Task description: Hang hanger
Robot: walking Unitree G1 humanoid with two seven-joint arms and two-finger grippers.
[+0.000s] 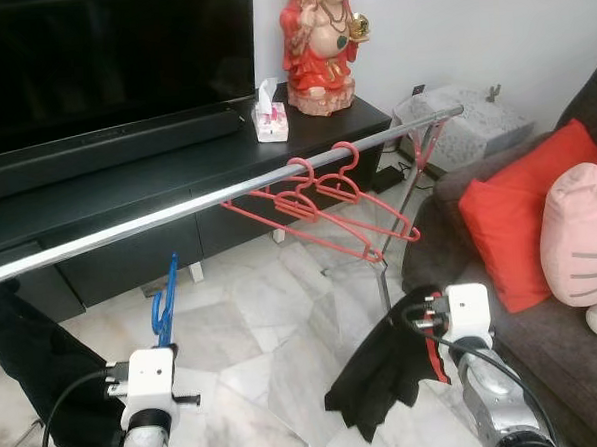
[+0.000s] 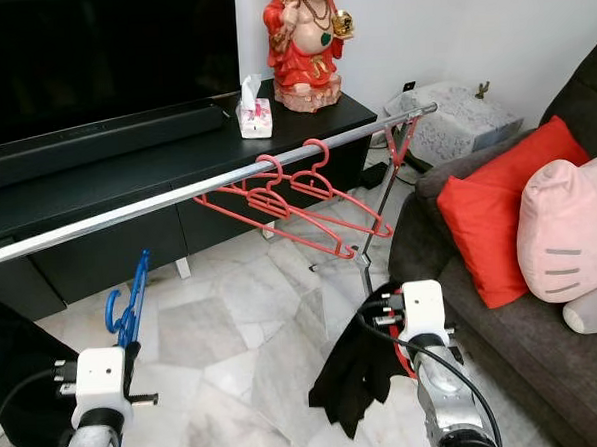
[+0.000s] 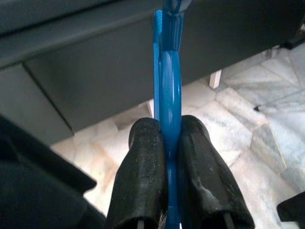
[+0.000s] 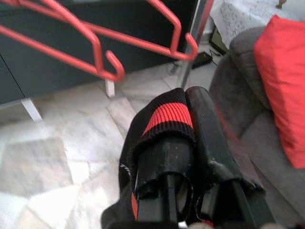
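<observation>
The left gripper [image 3: 164,143] pinches the blue hanger [image 1: 164,306] below the rail [image 1: 178,210]; it looks light, stiff, slippery. The right gripper [image 4: 190,138] clamps a black garment [image 1: 382,374].

Blue hanger [image 1: 164,309]; red hangers [image 1: 323,207]; black garment [image 1: 381,369], red stripe.

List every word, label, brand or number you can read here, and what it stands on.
No text can be read.
Tissue box on the TV stand: pink print, too small to read.
Black garment in the right gripper: a faint mark by the red stripe, too blurred to read.
</observation>
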